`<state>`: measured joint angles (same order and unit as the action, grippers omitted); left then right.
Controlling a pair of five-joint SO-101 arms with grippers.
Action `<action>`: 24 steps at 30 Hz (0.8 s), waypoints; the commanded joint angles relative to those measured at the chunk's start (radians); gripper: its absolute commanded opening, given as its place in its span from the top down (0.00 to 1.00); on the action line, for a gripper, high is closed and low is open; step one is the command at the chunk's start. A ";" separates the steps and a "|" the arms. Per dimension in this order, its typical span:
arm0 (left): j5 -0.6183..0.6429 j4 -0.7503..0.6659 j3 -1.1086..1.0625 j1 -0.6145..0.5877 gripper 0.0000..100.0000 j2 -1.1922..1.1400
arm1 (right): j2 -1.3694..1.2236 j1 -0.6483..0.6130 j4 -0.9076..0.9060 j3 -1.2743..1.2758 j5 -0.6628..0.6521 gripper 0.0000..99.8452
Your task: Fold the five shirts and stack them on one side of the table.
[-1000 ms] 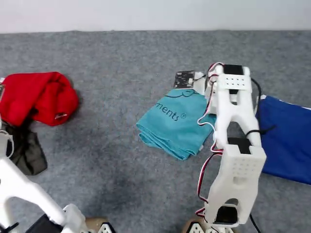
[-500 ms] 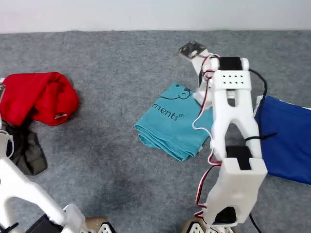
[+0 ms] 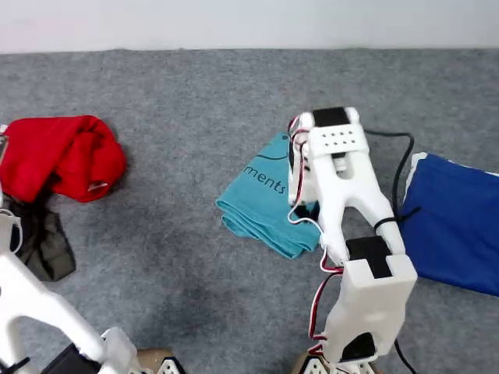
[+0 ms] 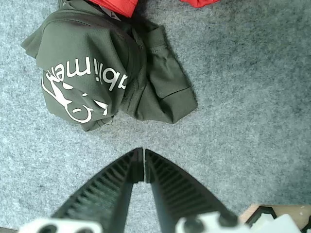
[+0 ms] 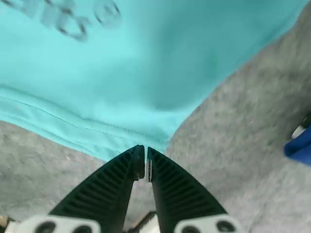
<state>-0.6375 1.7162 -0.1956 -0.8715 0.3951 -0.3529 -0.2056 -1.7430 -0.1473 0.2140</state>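
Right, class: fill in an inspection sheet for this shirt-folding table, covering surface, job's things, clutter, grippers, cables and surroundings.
Surface: grey carpet-like cover.
Job's things: folded teal cotton shirt mid-table; dark blue shirt at the right edge; crumpled red shirt at the left, touching a bunched olive-green shirt. Four shirts seen.
Clutter: nothing seen.
Grippers: left gripper shut, empty, over bare cover near the olive-green shirt; right gripper shut, at the teal shirt's hem.
Cables: red and white wires and a black cable along one arm.
Surroundings: pale wall behind.

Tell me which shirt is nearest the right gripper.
The teal shirt, its edge at the right gripper; the blue shirt is farther, the red shirt and olive shirt far left.
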 commanded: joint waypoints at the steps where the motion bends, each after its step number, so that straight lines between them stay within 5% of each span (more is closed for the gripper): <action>1: 0.000 0.002 0.007 0.008 0.98 0.028 | 0.056 -0.012 0.082 0.118 0.015 0.99; 6: 0.000 0.002 0.007 0.008 0.98 0.028 | 0.062 -0.070 0.268 0.341 0.015 0.99; 12: 0.000 0.002 0.007 0.008 0.98 0.028 | 0.111 -0.205 0.240 0.368 0.018 0.99; 24: 0.000 0.000 0.007 0.008 0.98 0.028 | 0.240 -0.061 0.265 0.198 0.123 0.97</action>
<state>-0.6375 1.7162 -0.1956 -0.8715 0.3951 -0.1611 -0.3130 -1.4929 0.1181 0.2846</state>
